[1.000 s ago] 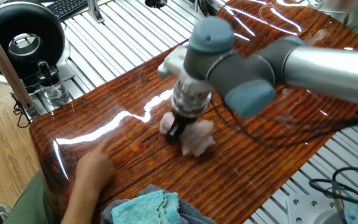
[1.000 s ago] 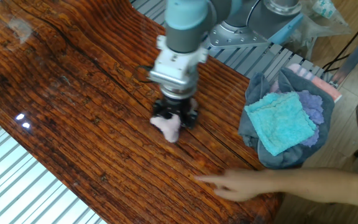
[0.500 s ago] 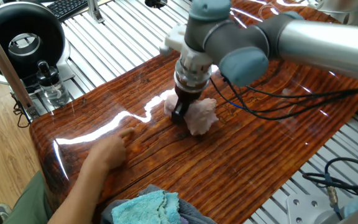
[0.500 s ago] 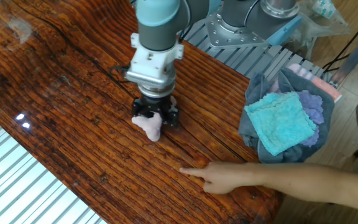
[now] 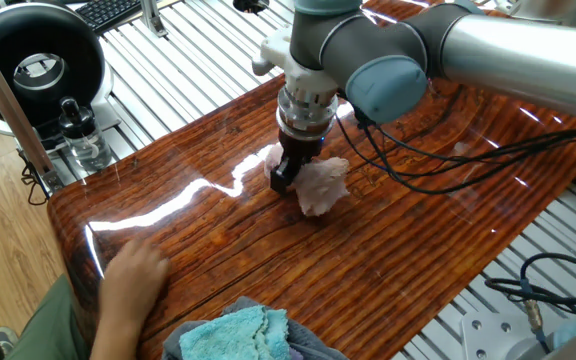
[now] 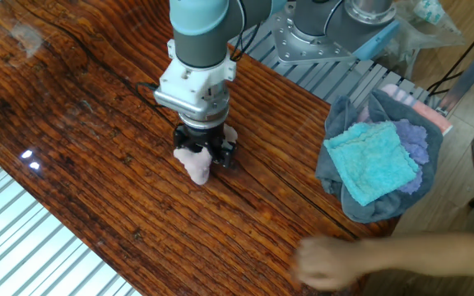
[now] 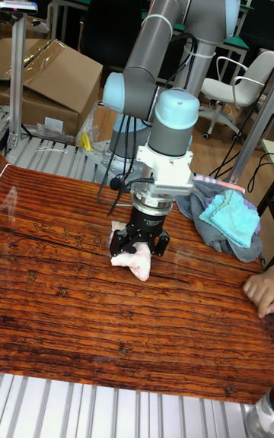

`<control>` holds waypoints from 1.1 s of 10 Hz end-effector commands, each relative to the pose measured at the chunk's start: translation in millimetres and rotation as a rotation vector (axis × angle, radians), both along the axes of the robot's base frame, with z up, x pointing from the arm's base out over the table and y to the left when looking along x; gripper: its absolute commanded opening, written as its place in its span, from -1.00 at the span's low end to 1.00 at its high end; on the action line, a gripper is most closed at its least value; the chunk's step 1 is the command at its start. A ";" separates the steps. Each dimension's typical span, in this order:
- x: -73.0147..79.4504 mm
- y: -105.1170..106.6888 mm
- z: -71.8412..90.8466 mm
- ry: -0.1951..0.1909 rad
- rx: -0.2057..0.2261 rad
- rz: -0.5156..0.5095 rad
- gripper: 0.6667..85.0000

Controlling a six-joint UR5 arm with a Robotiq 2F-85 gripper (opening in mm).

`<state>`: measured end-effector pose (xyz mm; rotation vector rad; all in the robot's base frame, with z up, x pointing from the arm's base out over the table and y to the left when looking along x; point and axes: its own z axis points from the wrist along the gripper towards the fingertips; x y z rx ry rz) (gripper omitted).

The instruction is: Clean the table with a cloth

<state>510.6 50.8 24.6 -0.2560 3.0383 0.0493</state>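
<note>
The pale pink fluffy cloth (image 5: 318,186) (image 6: 197,167) (image 7: 131,261) lies bunched on the glossy reddish-brown table (image 5: 418,250) (image 6: 72,140) (image 7: 68,316). My gripper (image 5: 288,178) (image 6: 205,154) (image 7: 139,244) points straight down and is shut on the cloth, pressing it against the wood near the table's middle. The fingertips are visible outside the fabric.
A person's hand (image 5: 133,280) (image 6: 336,261) (image 7: 260,290) rests at the table edge. A turquoise cloth (image 5: 233,335) (image 6: 373,160) (image 7: 230,217) lies on a grey and purple pile at that end. Black cables (image 5: 438,165) trail over the wood. Silver ribbed frame (image 5: 198,60) surrounds the table.
The gripper has dragged the pink cloth across the table, away from the turquoise cloth pile. The person's hand pointed at the wood, then pulled back to the table edge.
</note>
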 end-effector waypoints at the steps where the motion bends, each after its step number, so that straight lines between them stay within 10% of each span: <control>1: 2.5 11.4 3.7 0.007 0.055 -0.114 -0.99; 8: 39.2 103.4 -10.1 -0.062 0.103 -0.196 -0.99; 11: 47.1 130.2 -4.0 -0.078 0.218 -0.236 -0.99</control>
